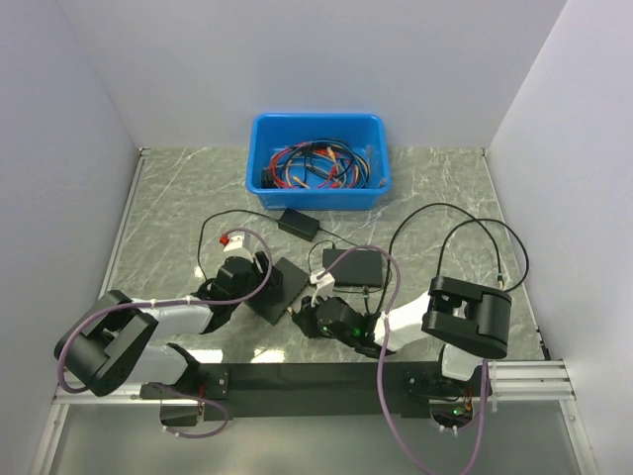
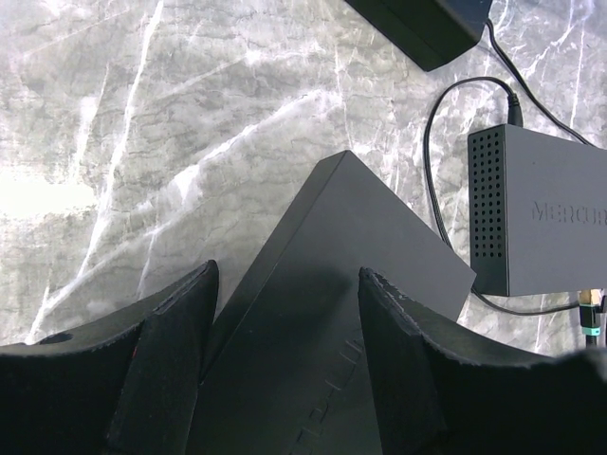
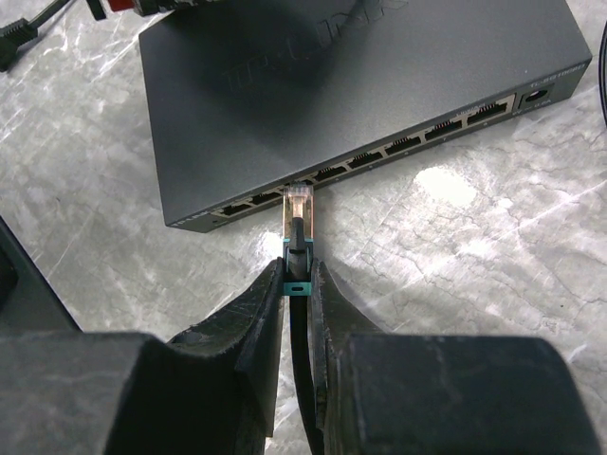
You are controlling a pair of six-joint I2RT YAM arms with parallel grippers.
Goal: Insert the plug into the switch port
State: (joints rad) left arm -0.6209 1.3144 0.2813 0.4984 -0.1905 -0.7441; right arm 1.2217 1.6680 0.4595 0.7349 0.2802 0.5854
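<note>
The switch is a flat black box on the marble table, with a row of ports along its near face. My right gripper is shut on the plug, which has a clear amber tip, a teal collar and a thin black cable. The plug's tip touches the port row near its left end; how far it is inside a port I cannot tell. In the top view this gripper sits just right of the switch. My left gripper is open, its fingers resting over the switch top.
A grey perforated box with cables lies right of the switch, also in the top view. A black adapter brick and a blue bin of red and blue cables lie further back. A red tag sits by the left arm.
</note>
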